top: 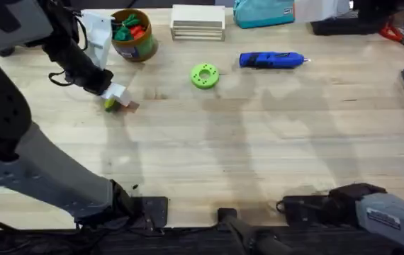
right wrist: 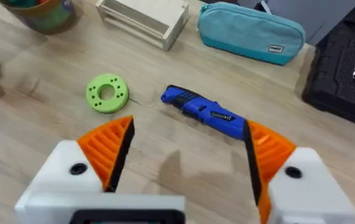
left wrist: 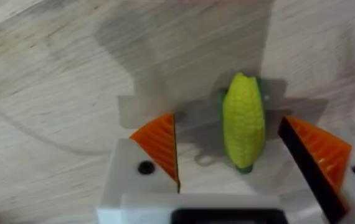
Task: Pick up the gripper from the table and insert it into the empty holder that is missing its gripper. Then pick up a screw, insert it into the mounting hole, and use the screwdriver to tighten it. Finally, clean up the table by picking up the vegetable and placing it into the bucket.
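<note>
The vegetable [left wrist: 244, 121], a yellow toy corn with a green end, lies on the wooden table [left wrist: 53, 74]. My left gripper [left wrist: 227, 119] is open and low around it, and neither orange pad [left wrist: 159, 146] touches it. From above, the left gripper [top: 119, 98] sits at the table's left over the vegetable [top: 110, 104], with the bucket [top: 132, 35] just beyond. The blue screwdriver [top: 271, 60] lies at the back centre. My right gripper [right wrist: 187, 134] is open, holds nothing and points at the screwdriver [right wrist: 202, 112]. The loose gripper, the holder and the screw are out of view.
Red and green toy pieces fill the bucket. A bright-green ring disc [top: 204, 75] lies between bucket and screwdriver. A pale wooden box [top: 197, 21], a teal pouch [top: 262, 13] and a black case [right wrist: 345, 74] line the back edge. The right arm [top: 358, 202] is raised, its base at the near right.
</note>
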